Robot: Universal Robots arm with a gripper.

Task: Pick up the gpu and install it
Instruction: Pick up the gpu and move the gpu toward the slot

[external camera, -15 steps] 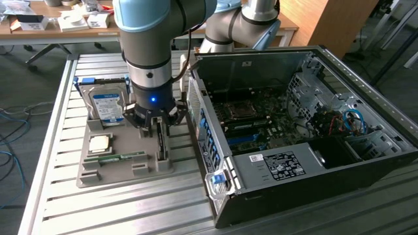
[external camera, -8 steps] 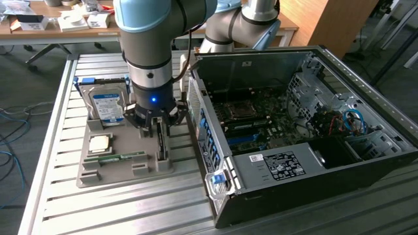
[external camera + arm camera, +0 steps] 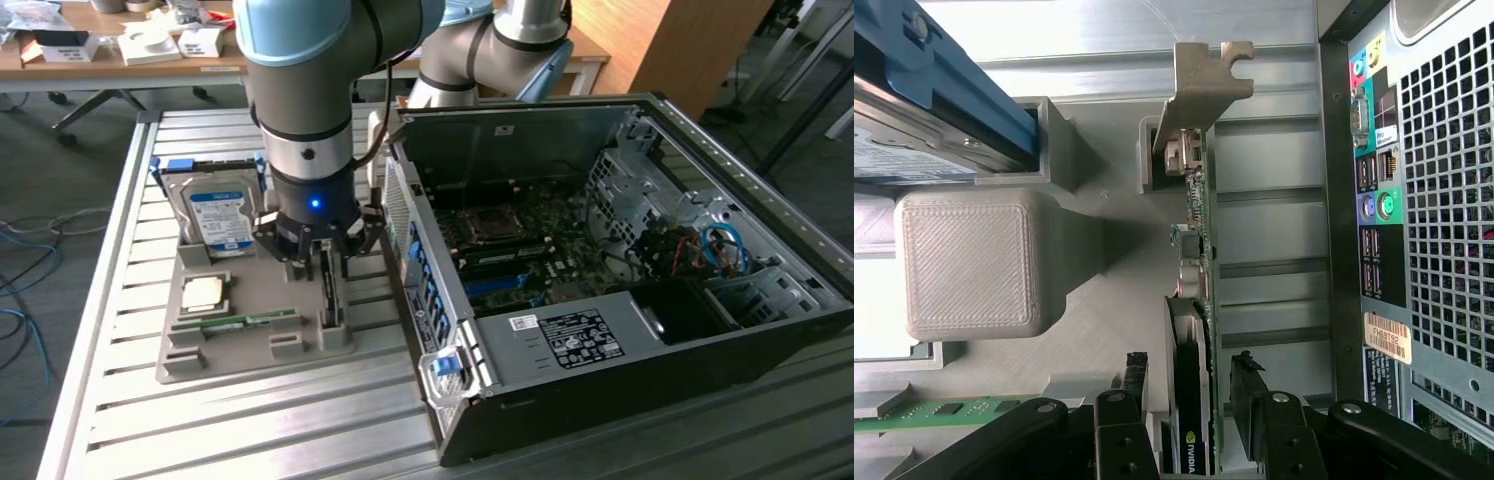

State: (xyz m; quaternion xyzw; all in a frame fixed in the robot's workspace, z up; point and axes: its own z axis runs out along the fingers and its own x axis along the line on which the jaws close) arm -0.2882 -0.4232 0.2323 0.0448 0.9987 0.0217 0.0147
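In the exterior view a slatted metal table fills the foreground. Around it is a workshop: a wooden desk with small boxes at eleven o'clock, a tall wooden panel at one o'clock, and loose cables on the floor at nine o'clock.

On the table there is one open computer case at three o'clock and one grey tray at eight o'clock. The tray carries one blue-labelled hard drive standing on edge, one processor, one green memory stick and one gpu. The gpu stands on edge in its slot along the tray side nearest the case. One arm comes straight down over it, and the gripper sits at the card's upper edge, at two o'clock from the processor.

In the wrist view the gpu is upright in the tray, its pale metal bracket at the far end. The gripper is partly open. Its two black fingers stand one on each side of the card, with a narrow gap showing on each side, so the card is straddled and not clamped. The hard drive and memory stick lie on the side of the card away from the case, whose ported rear panel runs just beside the tray. The bare table slats show beyond the bracket.
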